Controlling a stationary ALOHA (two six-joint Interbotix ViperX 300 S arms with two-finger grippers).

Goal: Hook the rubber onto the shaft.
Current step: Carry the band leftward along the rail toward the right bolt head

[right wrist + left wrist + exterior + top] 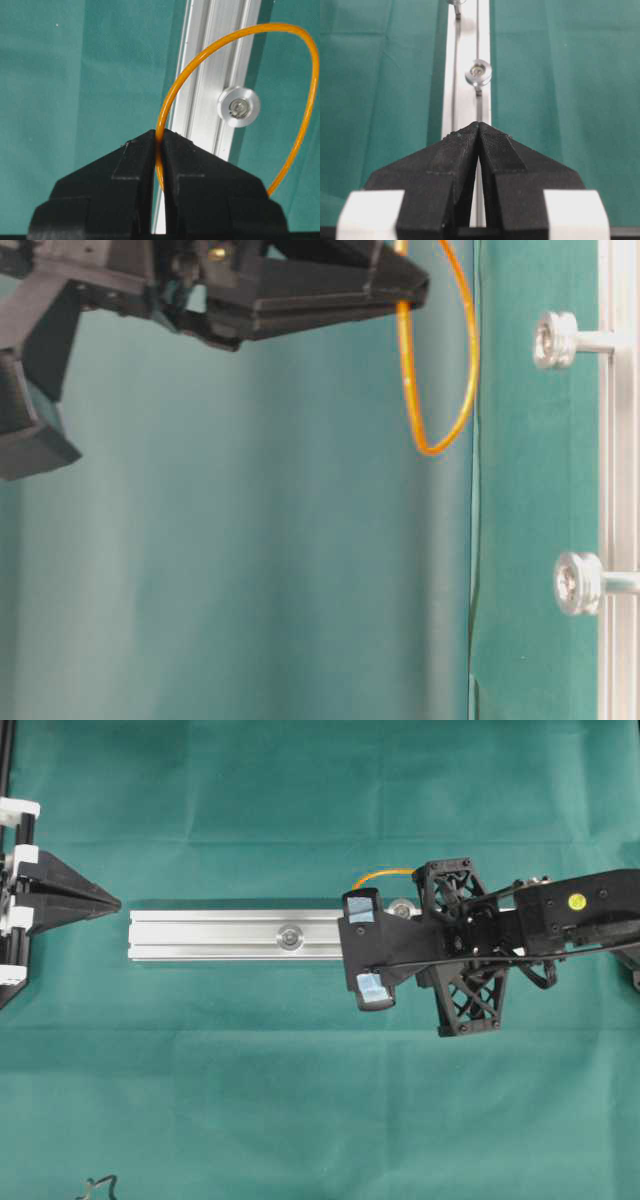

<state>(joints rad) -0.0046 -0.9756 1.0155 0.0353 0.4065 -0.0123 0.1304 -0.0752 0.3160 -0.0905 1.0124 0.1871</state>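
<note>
The rubber (280,25) is a thin orange loop, pinched in my right gripper (160,132), which is shut on one strand. At table level the gripper (405,295) points down at the rail, and the rubber (428,449) hangs free, apart from the shaft heads. The silver rail (220,935) carries two shafts (290,936) (403,907). In the right wrist view the loop frames one shaft (238,106) from above. My left gripper (479,123) is shut and empty at the rail's left end (115,903), facing a shaft (478,74).
Green cloth (300,1100) covers the table around the rail. A black cable end (100,1185) lies at the front left. The left arm's white and black mount (15,910) stands at the left edge.
</note>
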